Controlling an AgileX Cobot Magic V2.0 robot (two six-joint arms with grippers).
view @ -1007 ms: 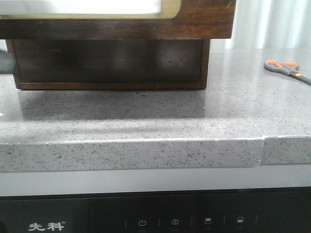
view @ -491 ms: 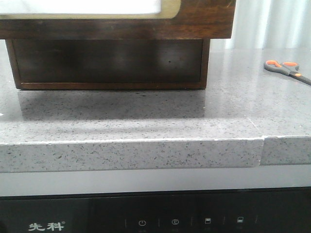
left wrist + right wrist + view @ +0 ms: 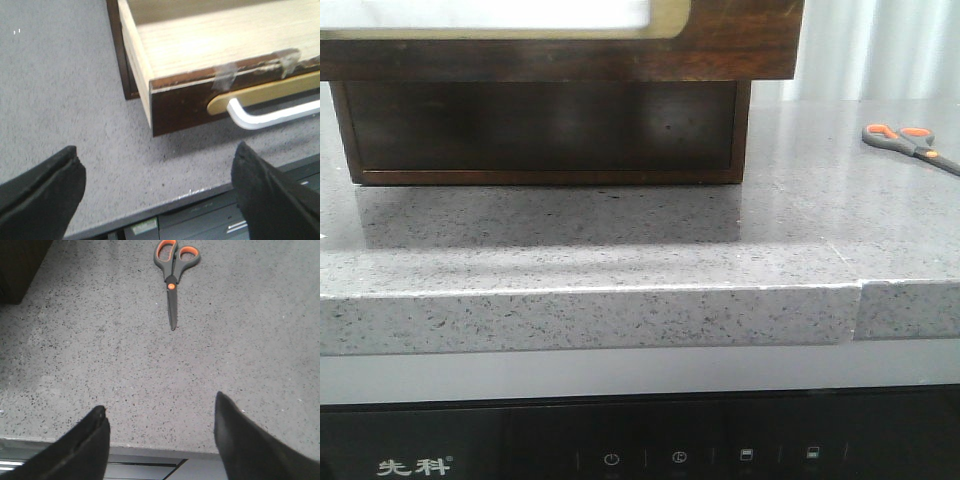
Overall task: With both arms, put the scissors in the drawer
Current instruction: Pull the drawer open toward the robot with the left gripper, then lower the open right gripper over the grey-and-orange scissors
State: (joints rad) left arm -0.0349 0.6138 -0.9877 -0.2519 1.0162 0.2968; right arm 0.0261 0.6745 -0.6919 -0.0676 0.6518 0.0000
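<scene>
The scissors (image 3: 910, 146) lie flat on the grey stone counter at the far right, dark grey handles with orange-lined loops; the right wrist view shows them (image 3: 172, 275) closed, well ahead of my open, empty right gripper (image 3: 159, 412). The drawer (image 3: 740, 40), dark brown wood with a cream panel, is pulled out over the cabinet at the top left. In the left wrist view its pale empty inside (image 3: 220, 37) and white handle (image 3: 270, 116) show, ahead of my open, empty left gripper (image 3: 157, 157). Neither arm shows in the front view.
The dark wooden cabinet (image 3: 545, 125) stands on the counter under the drawer. The counter's front edge (image 3: 590, 315) runs across, with a seam at the right (image 3: 860, 305). A black appliance panel (image 3: 640, 445) sits below.
A dark shape at the far left edge of the front view one second ago has gone out of view. The scissors and the drawer have not moved.
</scene>
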